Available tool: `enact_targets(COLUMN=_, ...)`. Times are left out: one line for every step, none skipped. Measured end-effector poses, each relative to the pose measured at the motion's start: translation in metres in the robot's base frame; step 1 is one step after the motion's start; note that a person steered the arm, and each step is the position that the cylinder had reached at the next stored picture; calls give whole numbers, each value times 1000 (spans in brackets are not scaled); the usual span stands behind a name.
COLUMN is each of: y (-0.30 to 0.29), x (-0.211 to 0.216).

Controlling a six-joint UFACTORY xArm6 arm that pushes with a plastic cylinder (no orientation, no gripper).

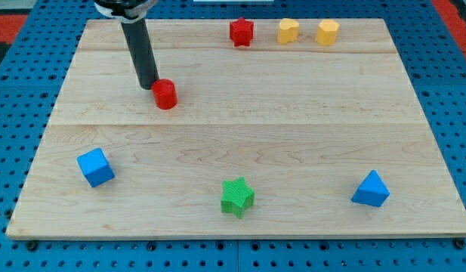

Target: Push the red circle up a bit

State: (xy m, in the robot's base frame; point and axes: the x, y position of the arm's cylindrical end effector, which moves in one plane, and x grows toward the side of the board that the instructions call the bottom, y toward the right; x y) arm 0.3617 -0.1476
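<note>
The red circle [165, 94], a short red cylinder, stands on the wooden board [293, 121] in the upper left part of the view. My tip [148, 84] is at the end of the dark rod that comes down from the view's top. It sits just left of the red circle and slightly above it, touching it or nearly so.
A red star [241, 32], a yellow heart [288, 31] and a yellow hexagon [327, 32] line the top edge. A blue cube [95, 167] lies at lower left, a green star [237, 197] at bottom centre, a blue triangle [371, 190] at lower right.
</note>
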Motion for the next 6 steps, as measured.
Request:
enact_targets(y=-9, x=55)
enact_targets(y=6, x=61)
enact_targets(y=6, x=19)
enact_targets(y=6, x=-5)
enact_targets(y=7, x=39)
enact_targets(y=45, x=49)
